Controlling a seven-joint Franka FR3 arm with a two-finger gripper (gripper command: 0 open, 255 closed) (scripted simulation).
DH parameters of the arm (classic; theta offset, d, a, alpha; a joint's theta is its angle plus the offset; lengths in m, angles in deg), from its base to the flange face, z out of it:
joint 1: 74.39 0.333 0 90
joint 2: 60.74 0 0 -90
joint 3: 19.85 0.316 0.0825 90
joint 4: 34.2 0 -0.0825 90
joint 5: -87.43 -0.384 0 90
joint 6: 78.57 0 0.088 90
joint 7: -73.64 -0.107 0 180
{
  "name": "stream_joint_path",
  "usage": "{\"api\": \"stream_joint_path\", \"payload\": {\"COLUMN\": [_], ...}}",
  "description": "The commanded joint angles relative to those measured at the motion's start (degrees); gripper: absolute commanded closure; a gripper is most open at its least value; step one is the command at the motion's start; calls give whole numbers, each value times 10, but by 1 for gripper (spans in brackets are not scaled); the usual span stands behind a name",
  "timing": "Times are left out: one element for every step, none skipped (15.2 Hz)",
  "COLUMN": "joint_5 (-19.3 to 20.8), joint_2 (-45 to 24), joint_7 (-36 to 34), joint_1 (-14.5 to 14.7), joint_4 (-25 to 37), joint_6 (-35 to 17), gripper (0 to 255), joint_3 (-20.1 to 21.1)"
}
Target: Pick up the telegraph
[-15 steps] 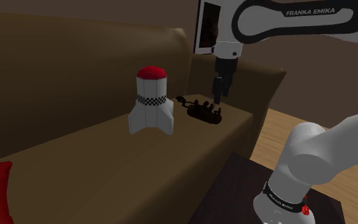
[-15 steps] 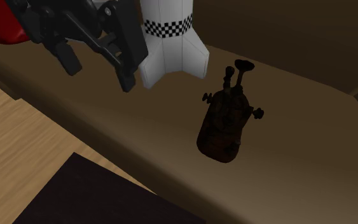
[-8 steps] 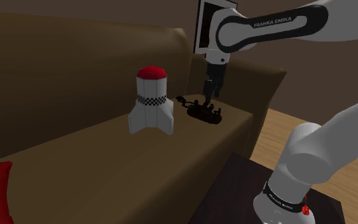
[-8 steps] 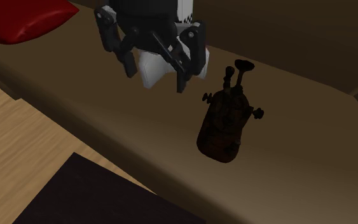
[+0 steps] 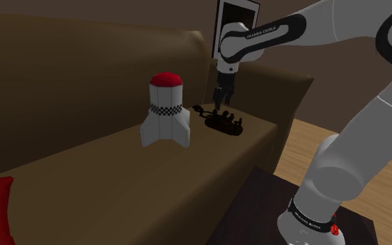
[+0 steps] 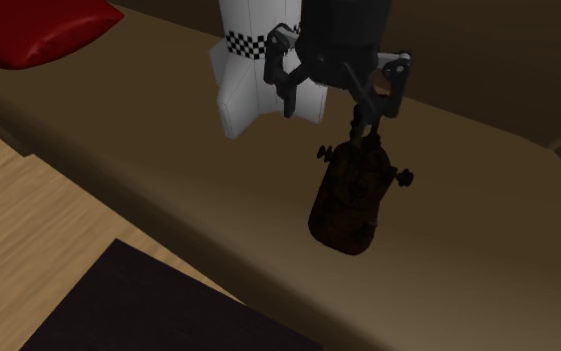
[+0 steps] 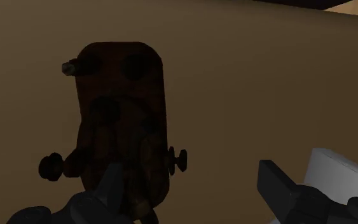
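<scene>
Open gripper (image 5: 221, 99) above the telegraph (image 5: 222, 124)
Shoulder view: we see both right of centre, the telegraph lying on the brown seat (image 5: 118, 167) near a white rocket (image 5: 165, 111). Second exterior view: fingers (image 6: 289, 100) spread wide (clasping nothing) at upper centre. Wrist view: one finger (image 7: 110, 184) overlaps the telegraph (image 7: 123, 114).

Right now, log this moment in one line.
phase: pre-grasp | hand: open, above telegraph | telegraph: on sofa, not held | nearby: toy rocket
</scene>
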Motion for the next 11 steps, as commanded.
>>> {"api": "stream_joint_path", "payload": {"joint_5": [-6,-11,-17,-22,-29,-36,-41,-42,-43,-44,-44], "joint_2": [-38,-59,-79,-100,-121,-142,-157,-160,-162,-165,-167], "joint_7": [16,25,33,41,50,58,64,65,65,66,67], "joint_1": [-5,-7,-9,-12,-14,-18,-20,-21,-21,-21,-21], "joint_4": [22,37,52,67,84,101,113,108,103,98,93], "joint_6": [-19,-26,-32,-38,-43,-47,-50,-57,-65,-72,-80], "gripper": [0,0,0,0,0,0,0,0,0,0,0], "joint_3": [-13,-19,-25,-30,-35,-39,-42,-42,-42,-42,-42]}}
